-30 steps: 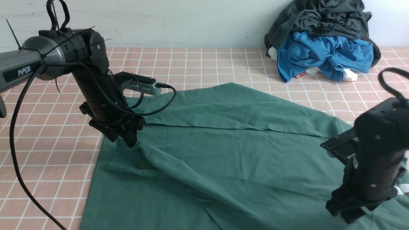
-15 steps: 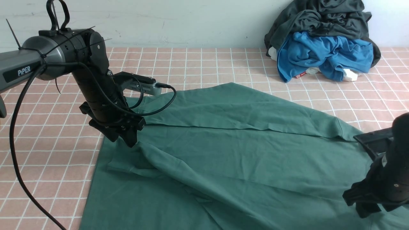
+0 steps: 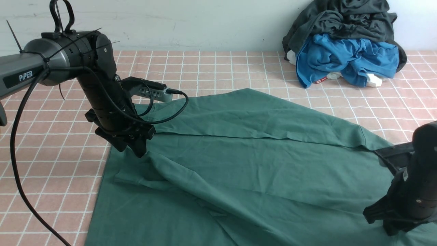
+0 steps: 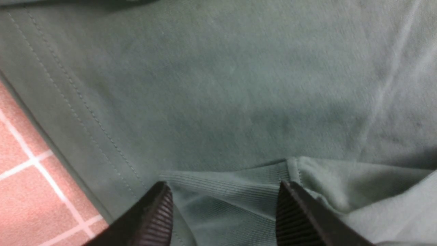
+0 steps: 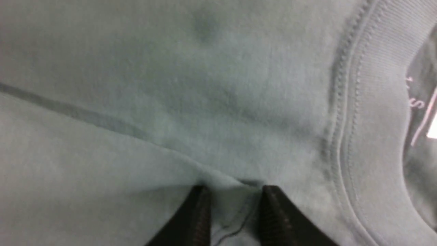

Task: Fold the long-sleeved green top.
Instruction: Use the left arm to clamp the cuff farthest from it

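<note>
The main risk sits at the right gripper [image 5: 235, 189]: its jaws stand narrow and are still closing over only a small ridge of the green top [image 3: 245, 160], so a lift could let the soft knit slip out, or take just the upper layer and leave the lower one on the table [image 3: 218, 68]. A thin bite like that would pull the fold crooked. The other risk is uneven work between the two arms. The left gripper [image 4: 223, 186] has its jaws wide apart and holds nothing, so if the right side pulls alone the cloth will drag and bunch toward it instead of turning over cleanly. The ribbed cuff [image 4: 232, 205] lies flat right between the left jaws and runs under both tips, with the stitched hem just outside one of them and bare table beyond that (a closing there should catch the cuff, though perhaps the body cloth beneath as well). At the right jaws, the ridge lies between the tips, and the ribbed neck band [image 5: 372, 102] curves past near one side, not touching them.
</note>
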### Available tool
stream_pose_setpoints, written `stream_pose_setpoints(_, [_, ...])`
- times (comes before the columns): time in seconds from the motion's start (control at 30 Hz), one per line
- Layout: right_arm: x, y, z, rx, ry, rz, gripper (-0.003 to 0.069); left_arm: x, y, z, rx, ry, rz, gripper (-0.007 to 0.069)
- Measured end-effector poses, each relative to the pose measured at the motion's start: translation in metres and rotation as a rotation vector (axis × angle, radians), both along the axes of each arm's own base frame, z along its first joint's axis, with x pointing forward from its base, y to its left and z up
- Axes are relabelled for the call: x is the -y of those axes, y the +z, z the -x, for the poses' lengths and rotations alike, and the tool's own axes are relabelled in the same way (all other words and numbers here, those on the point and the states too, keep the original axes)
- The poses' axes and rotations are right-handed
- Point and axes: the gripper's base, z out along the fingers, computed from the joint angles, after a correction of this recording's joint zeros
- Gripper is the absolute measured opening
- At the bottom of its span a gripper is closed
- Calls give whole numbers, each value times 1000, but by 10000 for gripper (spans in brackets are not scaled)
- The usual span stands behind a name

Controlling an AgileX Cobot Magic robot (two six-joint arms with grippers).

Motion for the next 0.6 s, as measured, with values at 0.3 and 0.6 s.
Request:
stream_pose_setpoints(0.3, [2,7,3,4,4,13,0,2,2,1,-7,6,28,389])
stream_pose_setpoints(0.6, [4,7,4,-7,-17,35,-6,4,13,4,3,2,53,389])
